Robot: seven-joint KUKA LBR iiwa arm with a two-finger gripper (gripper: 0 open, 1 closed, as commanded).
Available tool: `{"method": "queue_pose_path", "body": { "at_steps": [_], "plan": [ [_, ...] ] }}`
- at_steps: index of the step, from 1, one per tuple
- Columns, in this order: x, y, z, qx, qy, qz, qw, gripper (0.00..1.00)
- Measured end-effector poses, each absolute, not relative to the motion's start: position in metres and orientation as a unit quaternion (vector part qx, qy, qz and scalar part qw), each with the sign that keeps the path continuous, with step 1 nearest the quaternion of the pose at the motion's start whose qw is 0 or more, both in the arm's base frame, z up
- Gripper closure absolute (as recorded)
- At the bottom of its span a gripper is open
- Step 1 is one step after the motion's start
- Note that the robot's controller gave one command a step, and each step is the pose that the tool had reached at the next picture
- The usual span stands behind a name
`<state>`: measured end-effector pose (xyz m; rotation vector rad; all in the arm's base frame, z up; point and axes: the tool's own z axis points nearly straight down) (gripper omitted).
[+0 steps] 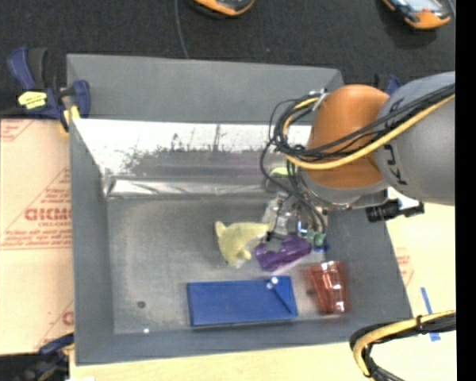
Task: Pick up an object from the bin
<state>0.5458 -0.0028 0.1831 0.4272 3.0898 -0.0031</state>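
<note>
Arm (416, 145) reaches in over the bin's (143, 244) right wall. The orange-capped wrist, looped with cables, tips steeply down. Gripper (282, 227) sits low over the floor, right of centre; open or closed, cannot tell. Just below its tip lies a purple thing (282, 253), glossy, lumpy, plastic-looking. Beside it, toward the left wall, is a pale yellow thing (238, 241), irregular with soft edges. A flat blue rectangle (239, 301), matte, lies along the near wall. A red translucent block (327, 286) lies towards the near right corner. Bin is grey metal with a scuffed floor.
</note>
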Motion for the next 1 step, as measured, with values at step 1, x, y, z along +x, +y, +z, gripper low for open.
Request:
{"method": "queue_pose_path", "body": {
  "at_steps": [1],
  "plan": [
    [0.546,-0.0031,0.1957,0.135,0.991,-0.001,0.012,1.0]
  ]
}}
